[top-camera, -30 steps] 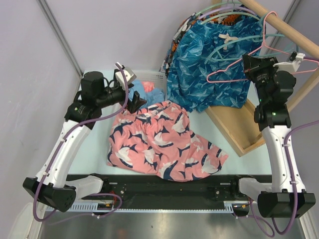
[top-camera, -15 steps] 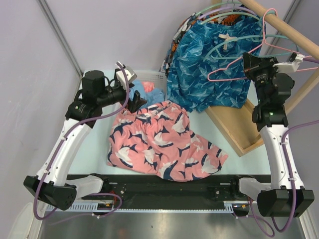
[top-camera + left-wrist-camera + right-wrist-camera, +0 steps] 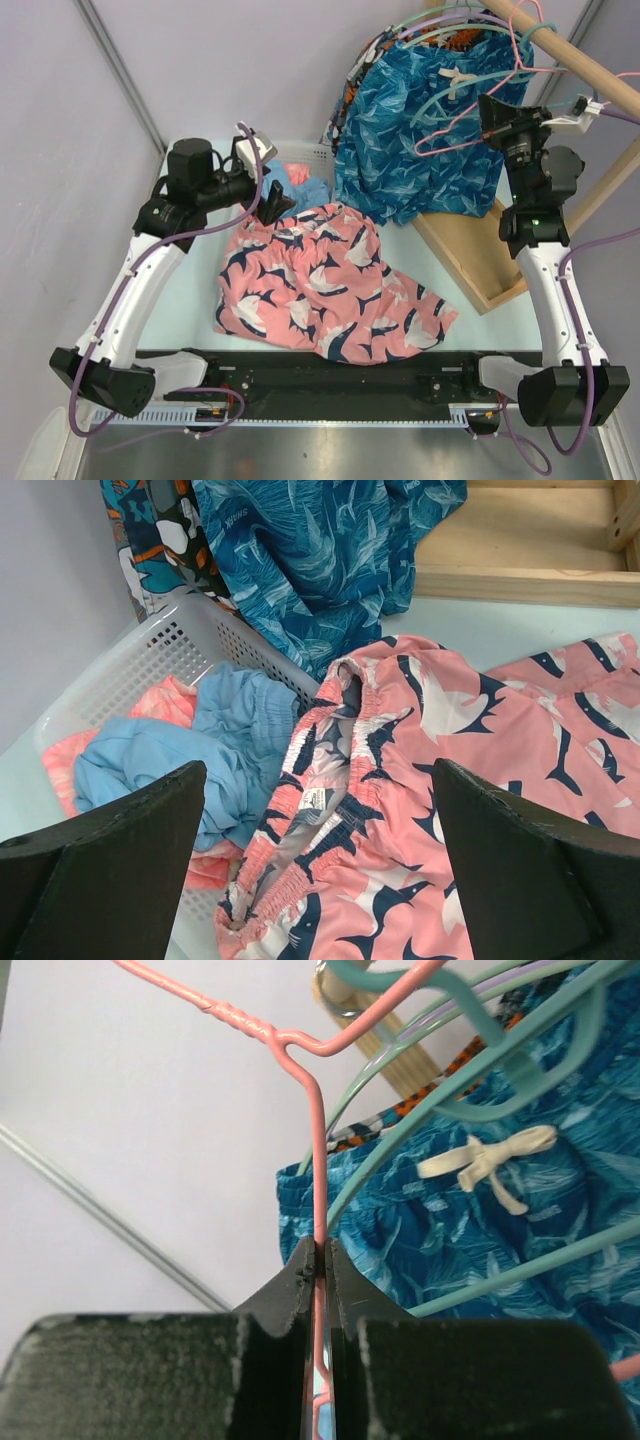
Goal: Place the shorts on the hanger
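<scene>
The coral-pink shorts (image 3: 330, 285) with navy and white fish print lie crumpled on the table; the left wrist view shows their gathered waistband (image 3: 340, 780). My left gripper (image 3: 268, 205) is open, hovering high above the shorts, jaws wide. The thin pink hanger (image 3: 470, 120) is up at the wooden rail (image 3: 580, 62), its hook over the rail. My right gripper (image 3: 492, 118) is shut on the hanger's wire (image 3: 318, 1160), holding it raised in front of the blue leaf-print shorts (image 3: 420, 150).
A white mesh basket (image 3: 150, 660) holds a light-blue garment (image 3: 190, 750) behind the shorts. Teal and lilac hangers (image 3: 480, 1090) hang beside the pink one. A wooden frame (image 3: 480, 255) stands at the right.
My right gripper has lifted the pink hanger upward and slightly left along the rail. The left arm has barely moved.
</scene>
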Robot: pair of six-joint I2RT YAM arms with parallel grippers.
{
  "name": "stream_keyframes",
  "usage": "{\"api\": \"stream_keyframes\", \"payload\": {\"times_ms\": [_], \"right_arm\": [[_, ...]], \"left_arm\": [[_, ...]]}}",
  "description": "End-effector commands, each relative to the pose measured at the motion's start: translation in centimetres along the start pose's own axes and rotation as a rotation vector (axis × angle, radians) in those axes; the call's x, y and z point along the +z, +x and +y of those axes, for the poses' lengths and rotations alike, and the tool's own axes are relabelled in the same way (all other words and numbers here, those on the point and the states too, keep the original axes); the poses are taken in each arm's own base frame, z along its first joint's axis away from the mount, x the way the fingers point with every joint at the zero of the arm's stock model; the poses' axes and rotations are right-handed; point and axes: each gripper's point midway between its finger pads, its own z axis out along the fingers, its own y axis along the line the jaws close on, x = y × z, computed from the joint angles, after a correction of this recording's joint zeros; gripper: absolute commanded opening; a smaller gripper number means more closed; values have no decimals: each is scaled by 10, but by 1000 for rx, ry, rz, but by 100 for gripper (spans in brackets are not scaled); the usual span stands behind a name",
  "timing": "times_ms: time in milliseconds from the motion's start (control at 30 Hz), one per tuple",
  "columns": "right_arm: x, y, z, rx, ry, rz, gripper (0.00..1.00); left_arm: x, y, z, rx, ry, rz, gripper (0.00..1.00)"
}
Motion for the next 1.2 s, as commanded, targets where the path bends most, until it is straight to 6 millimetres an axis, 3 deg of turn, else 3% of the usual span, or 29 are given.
{"api": "stream_keyframes", "payload": {"times_ms": [0,133,300,467,633,733,767,900,1067,1133,1167], "right_arm": [[-1,-8,28,-22,-105,-29,0],[-10,0,31,-22,-111,11,0],[-33,12,48,-31,-156,69,0],[-63,41,48,-46,-162,196,0],[-89,66,53,-76,-189,286,0],[-99,79,63,-96,-232,327,0],[-101,80,64,-98,-233,330,0],[-108,90,68,-97,-245,356,0],[-110,92,67,-87,-250,351,0],[-111,92,70,-82,-260,348,0],[-112,93,70,-77,-262,350,0]], "left_arm": [[-5,-24,-1,43,9,-50,98],[-8,-31,-3,34,14,-68,99],[-15,-45,-20,42,81,-139,99],[-18,-49,-32,56,130,-185,99],[-7,-31,-64,41,217,-216,99],[13,-31,-90,25,277,-257,98],[19,-40,-110,43,323,-286,98],[47,-58,-144,21,385,-318,98],[95,-74,-155,-57,378,-312,97],[106,-78,-160,-145,405,-296,95],[108,-90,-159,-161,410,-310,92]]}}
